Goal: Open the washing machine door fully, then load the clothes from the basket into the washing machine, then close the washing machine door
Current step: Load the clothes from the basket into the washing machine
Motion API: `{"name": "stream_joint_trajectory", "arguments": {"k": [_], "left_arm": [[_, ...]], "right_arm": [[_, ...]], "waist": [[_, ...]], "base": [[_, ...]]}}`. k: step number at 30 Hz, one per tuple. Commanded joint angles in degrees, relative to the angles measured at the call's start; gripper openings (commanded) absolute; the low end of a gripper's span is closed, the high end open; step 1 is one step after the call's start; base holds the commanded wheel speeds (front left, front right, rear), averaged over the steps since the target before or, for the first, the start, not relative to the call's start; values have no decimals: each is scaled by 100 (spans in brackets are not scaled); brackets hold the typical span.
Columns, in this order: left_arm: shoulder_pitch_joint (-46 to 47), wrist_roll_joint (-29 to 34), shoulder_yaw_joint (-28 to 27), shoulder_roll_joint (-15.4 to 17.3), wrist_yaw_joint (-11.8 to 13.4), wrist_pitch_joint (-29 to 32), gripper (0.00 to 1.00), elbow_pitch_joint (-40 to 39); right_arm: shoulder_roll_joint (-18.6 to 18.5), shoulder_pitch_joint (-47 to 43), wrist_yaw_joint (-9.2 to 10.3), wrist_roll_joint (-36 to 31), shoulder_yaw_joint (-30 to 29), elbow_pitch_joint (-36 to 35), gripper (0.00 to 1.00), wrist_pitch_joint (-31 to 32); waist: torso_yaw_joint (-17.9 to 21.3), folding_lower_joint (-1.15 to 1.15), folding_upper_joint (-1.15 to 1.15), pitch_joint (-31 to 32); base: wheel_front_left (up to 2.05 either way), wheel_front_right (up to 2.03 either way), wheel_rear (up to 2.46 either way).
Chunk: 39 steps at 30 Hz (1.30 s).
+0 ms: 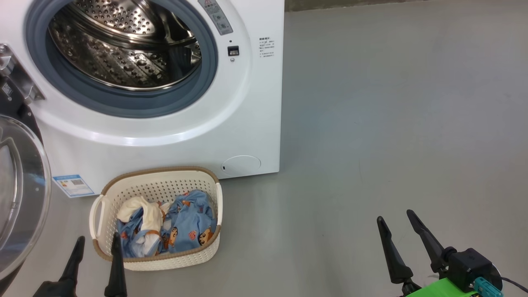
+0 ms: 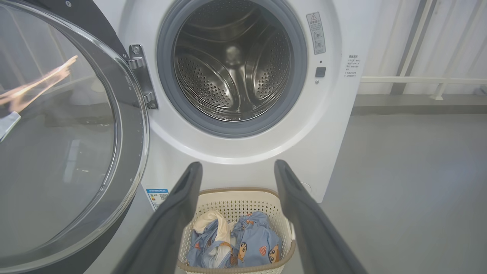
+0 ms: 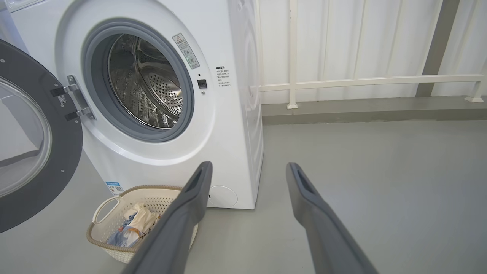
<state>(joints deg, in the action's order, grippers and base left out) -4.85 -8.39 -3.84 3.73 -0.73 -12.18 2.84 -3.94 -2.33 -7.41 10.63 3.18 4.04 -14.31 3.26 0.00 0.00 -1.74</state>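
Head view: the washing machine [image 1: 247, 136] stands with the washing machine door [image 1: 20, 198] swung wide at the left. The basket [image 1: 156, 171] sits on the floor [image 1: 392, 123] just before the machine, with the clothes [image 1: 185, 222] heaped inside it. The left gripper [image 1: 98, 238] is spread and empty by the basket's near-left corner, and the right gripper [image 1: 394, 215] is spread and empty well apart at the right.

Left wrist view: the fingers are parted with nothing held, the basket of clothes is low between them, and the steel drum [image 2: 232, 68] is above.

Right wrist view: the fingers are parted and empty over the floor, and the basket at lower left is partly behind one finger.
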Motion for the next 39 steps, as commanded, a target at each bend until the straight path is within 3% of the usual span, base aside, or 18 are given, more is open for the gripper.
{"name": "stream_joint_trajectory", "arguments": {"k": [1,12,29,39], "left_arm": [[99,-45,-155,92,39,-53,100,-142],[122,-58,-142,130,115,-52,100,-92],[236,-144,-54,158,141,-116,100,-96],[285,-197,-58,174,184,-180,100,-32]], "right_arm": [[-45,84,-8,-11,139,-134,100,-69],[-51,116,-8,-9,143,-137,100,-69],[-64,192,-8,12,153,-138,100,-69],[-53,204,-8,8,133,-128,100,-69]], "waist": [[-16,0,0,-12],[-77,0,0,-70],[-145,0,0,-219],[-154,0,0,-277]], "base": [[0,0,0],[3,-11,8],[104,-153,48],[40,-40,0]]}}
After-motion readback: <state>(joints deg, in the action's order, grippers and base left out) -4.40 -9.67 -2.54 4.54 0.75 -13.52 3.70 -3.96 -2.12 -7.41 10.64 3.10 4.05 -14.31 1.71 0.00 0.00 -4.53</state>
